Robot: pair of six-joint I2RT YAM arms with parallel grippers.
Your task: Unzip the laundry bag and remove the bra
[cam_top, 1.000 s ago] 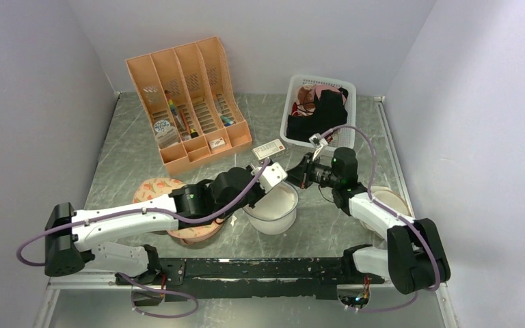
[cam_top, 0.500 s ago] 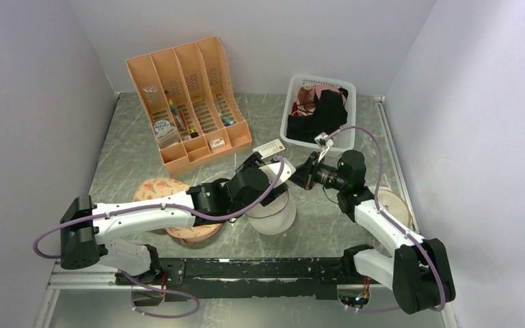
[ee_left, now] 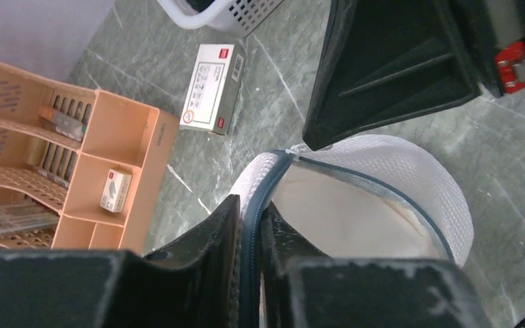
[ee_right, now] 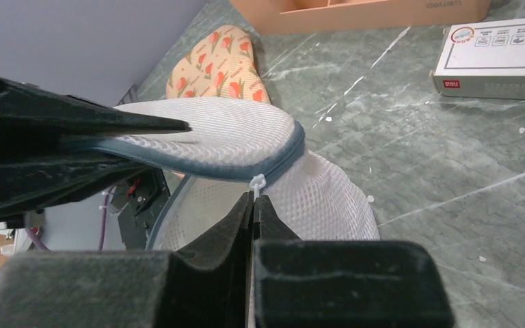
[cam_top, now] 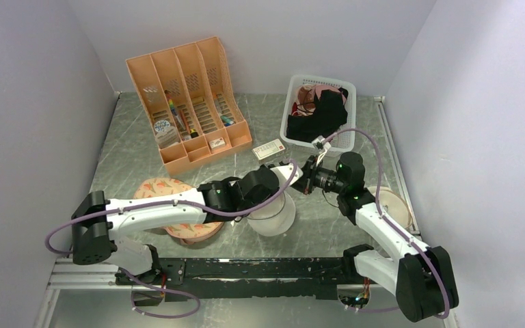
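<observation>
Laundry bag [cam_top: 273, 215]: stands on the table [cam_top: 130, 154] nearer the arms than the peach file organiser [cam_top: 191, 96] and right of it; zip part open, with a mesh flap lifted off the body; the wrist views show a gap under the dark zip line.

Bra [ee_left: 345, 219]: pale fabric inside the opening, judged to be the garment; no straps visible; it is not yet out.

Left gripper [ee_left: 249, 208]: jaws slightly open around the zip-edged rim of the flap, closing on it.

Right gripper [ee_right: 253, 199]: jaws pinched shut on the white zip pull [ee_right: 256, 182].

Change over the last second: the left arm has reached further right across the bag, so the open mouth seen earlier from above now lies mostly under its wrist; the right gripper has drawn slightly away from the organiser.

Judgement: unzipping is in progress, rim not yet braced against the pull; the opening looks too short for extraction.

Carrot-patterned pad [cam_top: 160, 188]: on the near side of the organiser; small box [cam_top: 268, 149]: off its right front corner.
</observation>
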